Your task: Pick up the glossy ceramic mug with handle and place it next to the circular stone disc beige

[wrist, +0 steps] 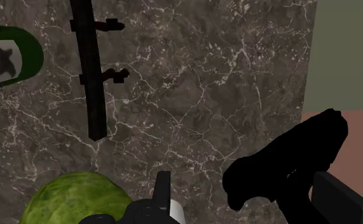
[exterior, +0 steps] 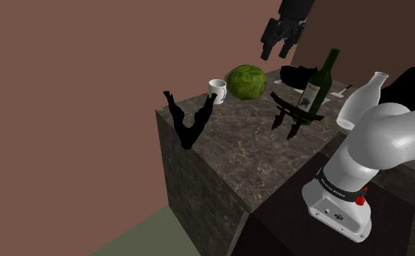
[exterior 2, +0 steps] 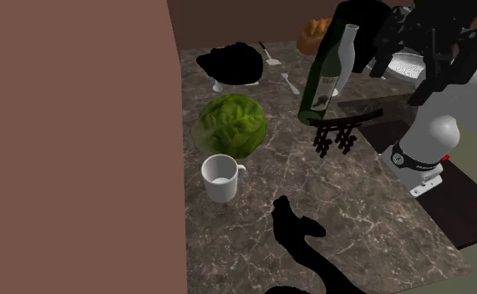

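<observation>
The end effector (exterior: 275, 51) hung high in the upper middle of the shoulder view, well above the tabletop (exterior: 249, 156). Its two black fingers stood wide apart with nothing between them. In the wrist view the end effector (wrist: 239, 177) had marbled stone under the gap, and the fingers touched nothing.

The white mug (exterior: 218, 90) sat upright above the centre of the shoulder view, at the tabletop's far edge against the brown wall (exterior: 75, 87). In the second exterior view the mug (exterior 2: 220, 177) sat left of centre with its handle turned to the frame's right.

A big green cabbage (exterior 2: 231, 125) crowded in just beside the mug, just above it in that frame. A black twisted shape (exterior 2: 307, 242) lay near the mug, towards the lower middle. Right of the cabbage stood a dark green wine bottle (exterior 2: 324, 75), and a black rack (exterior 2: 342, 125) lay just below its base. A pale clear bottle (exterior 2: 347, 50) rose just behind the wine bottle. A flat black blob (exterior 2: 230, 63) and a spoon (exterior 2: 288, 81) sat at the upper middle, well apart from the mug.
</observation>
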You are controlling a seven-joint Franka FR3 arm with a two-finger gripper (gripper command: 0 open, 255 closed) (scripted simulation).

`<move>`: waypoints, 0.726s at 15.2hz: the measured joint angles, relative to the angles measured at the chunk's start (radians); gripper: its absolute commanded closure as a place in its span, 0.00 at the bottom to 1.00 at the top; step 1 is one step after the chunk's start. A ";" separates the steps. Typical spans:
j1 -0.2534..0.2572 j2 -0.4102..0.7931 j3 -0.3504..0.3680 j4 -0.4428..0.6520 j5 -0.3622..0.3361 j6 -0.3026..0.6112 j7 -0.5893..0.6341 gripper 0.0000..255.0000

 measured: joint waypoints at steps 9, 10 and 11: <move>-0.010 0.277 0.004 0.073 -0.039 0.156 -0.046 0.00; -0.011 0.318 0.007 0.093 -0.044 0.170 -0.048 0.00; -0.013 0.354 0.006 0.108 -0.051 0.185 -0.055 0.00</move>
